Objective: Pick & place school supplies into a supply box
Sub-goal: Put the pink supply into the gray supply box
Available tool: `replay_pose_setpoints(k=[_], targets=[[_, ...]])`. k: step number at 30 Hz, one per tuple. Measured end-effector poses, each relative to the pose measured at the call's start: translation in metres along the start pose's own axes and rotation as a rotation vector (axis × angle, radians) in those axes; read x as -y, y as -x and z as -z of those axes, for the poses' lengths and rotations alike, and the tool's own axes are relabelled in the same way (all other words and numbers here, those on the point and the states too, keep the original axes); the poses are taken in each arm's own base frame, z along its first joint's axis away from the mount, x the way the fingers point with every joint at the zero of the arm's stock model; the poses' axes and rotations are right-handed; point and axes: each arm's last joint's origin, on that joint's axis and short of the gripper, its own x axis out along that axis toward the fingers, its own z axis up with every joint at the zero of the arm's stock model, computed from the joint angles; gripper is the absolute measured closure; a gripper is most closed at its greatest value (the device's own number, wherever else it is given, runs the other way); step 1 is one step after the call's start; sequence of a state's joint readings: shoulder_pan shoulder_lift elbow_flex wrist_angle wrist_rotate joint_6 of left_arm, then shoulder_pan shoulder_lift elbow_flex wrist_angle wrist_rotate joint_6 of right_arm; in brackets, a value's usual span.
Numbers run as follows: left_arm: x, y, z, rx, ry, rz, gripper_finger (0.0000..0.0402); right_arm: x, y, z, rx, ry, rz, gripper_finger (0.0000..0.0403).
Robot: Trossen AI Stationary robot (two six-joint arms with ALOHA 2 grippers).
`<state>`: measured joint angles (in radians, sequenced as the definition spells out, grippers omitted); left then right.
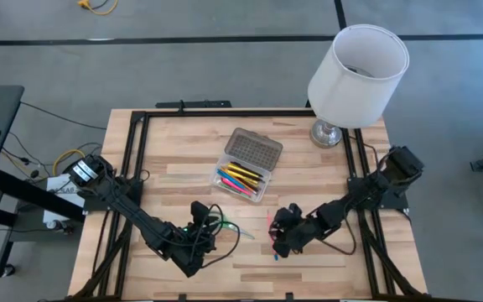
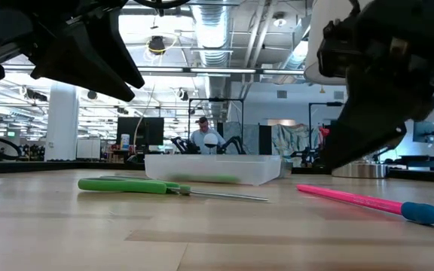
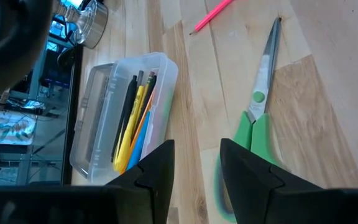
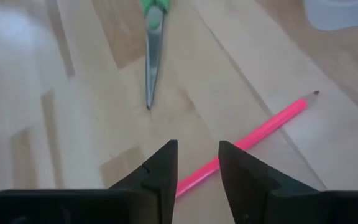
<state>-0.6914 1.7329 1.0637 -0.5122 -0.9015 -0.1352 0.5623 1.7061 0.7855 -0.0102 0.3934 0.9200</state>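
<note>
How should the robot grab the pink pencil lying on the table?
Grip the thin pink pencil around the middle of its shaft, coming straight down from above. It lies flat and alone on the wooden table, so the fingers should straddle it across its width. The right gripper hangs open just above it.

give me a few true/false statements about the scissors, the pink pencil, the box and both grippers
1. The green-handled scissors lie on the table, outside the supply box. True.
2. The pink pencil is in the box. False: it lies on the table by the right gripper.
3. The box lid is shut. False: it is open, pens showing inside.
4. The right gripper is open and empty. True.
5. The left gripper holds the scissors. False: it is open above their handles.
</note>
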Motion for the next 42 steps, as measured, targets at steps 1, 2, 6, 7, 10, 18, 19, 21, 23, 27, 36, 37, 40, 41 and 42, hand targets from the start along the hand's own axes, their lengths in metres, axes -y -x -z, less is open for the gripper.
replay_pose_setpoints(k=[1, 2, 6, 7, 10, 18, 19, 21, 23, 27, 36, 37, 40, 41, 42], targets=[[0.0, 0.0, 0.0, 0.0, 0.0, 0.001, 0.0276, -0.001, -0.003, 0.0, -0.009, 0.01, 0.01, 0.0294], [0.0, 0.0, 0.0, 0.0, 0.001, 0.001, 0.0276, -0.002, -0.005, 0.0, -0.017, 0.018, 0.02, 0.0294], [0.0, 0.0, 0.0, -0.003, -0.001, 0.001, 0.0276, -0.004, -0.01, -0.002, -0.049, 0.029, 0.078, 0.0294], [0.0, 0.0, 0.0, -0.003, -0.001, 0.001, 0.0276, -0.003, -0.011, -0.001, -0.063, 0.032, 0.101, 0.0294], [0.0, 0.0, 0.0, -0.003, -0.001, 0.001, 0.0276, -0.004, -0.015, 0.001, -0.088, 0.033, 0.14, 0.0294], [0.0, 0.0, 0.0, -0.003, -0.001, 0.002, 0.0276, -0.005, -0.02, 0.002, -0.096, 0.023, 0.154, 0.0294], [0.0, 0.0, 0.0, -0.003, -0.001, 0.002, 0.0276, -0.005, -0.02, 0.002, -0.096, 0.02, 0.155, 0.0294], [0.0, 0.0, 0.001, -0.004, -0.001, 0.002, 0.0276, -0.005, -0.02, 0.002, -0.096, 0.02, 0.156, 0.0294], [0.0, 0.0, 0.0, -0.004, -0.001, 0.002, 0.0276, -0.005, -0.02, 0.003, -0.101, 0.02, 0.155, 0.0294], [0.0, 0.0, 0.001, -0.004, -0.001, 0.002, 0.0276, -0.002, -0.018, 0.004, -0.124, 0.009, 0.186, 0.0294], [0.0, 0.0, 0.0, -0.003, -0.001, 0.002, 0.0276, 0.001, -0.015, 0.008, -0.176, 0.007, 0.226, 0.0294], [0.0, 0.0, 0.0, -0.003, -0.001, 0.002, 0.0276, 0.002, -0.015, 0.008, -0.178, 0.008, 0.227, 0.0294], [0.0, 0.0, 0.0, -0.003, -0.001, 0.002, 0.0276, 0.002, -0.015, 0.009, -0.182, 0.008, 0.224, 0.0294], [0.0, 0.0, 0.0, -0.003, -0.001, 0.002, 0.0276, 0.002, -0.016, 0.009, -0.182, 0.006, 0.219, 0.0294], [0.0, 0.0, 0.0, -0.004, -0.001, 0.002, 0.0276, 0.001, -0.016, 0.009, -0.178, 0.004, 0.214, 0.0294]])
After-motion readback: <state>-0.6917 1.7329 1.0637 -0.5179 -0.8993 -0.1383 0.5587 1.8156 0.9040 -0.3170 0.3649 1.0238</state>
